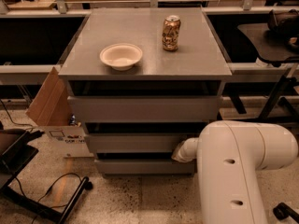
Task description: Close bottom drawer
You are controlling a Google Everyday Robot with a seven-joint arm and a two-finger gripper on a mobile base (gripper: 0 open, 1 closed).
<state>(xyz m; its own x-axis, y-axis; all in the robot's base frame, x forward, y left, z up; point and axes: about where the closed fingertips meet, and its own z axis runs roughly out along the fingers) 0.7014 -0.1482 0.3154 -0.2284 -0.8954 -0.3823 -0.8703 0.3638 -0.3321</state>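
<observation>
Camera view looks down on a matte grey cabinet whose flat, smooth counter [196, 55] carries two things. A shallow round cream bowl [121, 55], probably paper or foam, sits toward 9 o'clock on it. A gold-and-brown printed aluminium drink can [171, 33] stands upright toward 1 o'clock, well apart from the bowl; its lettering cannot be read.

Below are three plain, handleless slab fronts with dark gaps above each. The bottom drawer [140, 166] is the lowest and narrowest-looking front, at 6 o'clock of the cabinet, just above the speckled terrazzo floor [140, 199].

A glossy white, rounded robot arm [238, 171] fills the 4 o'clock corner. Its hand [181, 151] is at the right end of the drawer stack, level with the gap between the middle front and the bottom drawer; whether it is apart or together cannot be told.

At 9 o'clock of the cabinet leans a brown corrugated cardboard box [49, 101] with a white printed panel, its text too small to read. A black cable [56, 190] loops on the floor at 7 o'clock.
</observation>
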